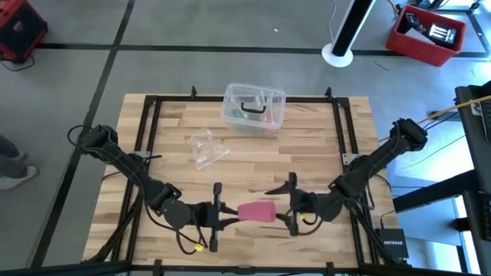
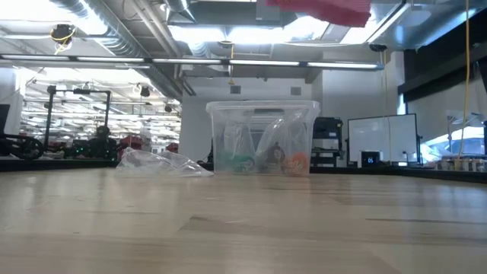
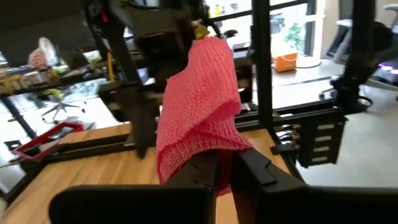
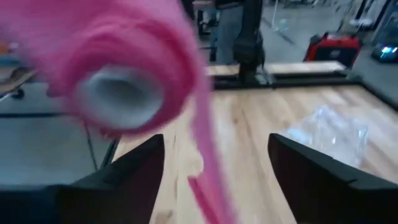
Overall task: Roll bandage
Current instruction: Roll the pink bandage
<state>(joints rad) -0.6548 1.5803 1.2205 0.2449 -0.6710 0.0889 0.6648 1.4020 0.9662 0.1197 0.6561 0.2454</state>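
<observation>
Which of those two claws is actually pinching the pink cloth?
The left gripper: its fingers are shut on the bandage. The right gripper, at the roll's other end, stands open.

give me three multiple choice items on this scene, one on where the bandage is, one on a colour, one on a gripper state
1. Where is the bandage?
A. inside the clear plastic box
B. between the two grippers, near the table's front edge
C. on the floor beside the table

2. What colour is the bandage?
A. pinkish red
B. green
C. white

3. How do the right gripper's jaws stand?
A. shut on the crumpled wrapper
B. out of sight
C. open

Answers:
1 B: the high view shows it between the left gripper and the right gripper, well away from the clear plastic box.
2 A: it shows pinkish red in the high view and the left wrist view.
3 C: the right wrist view shows its two jaws wide apart, the roll in front of them.
</observation>
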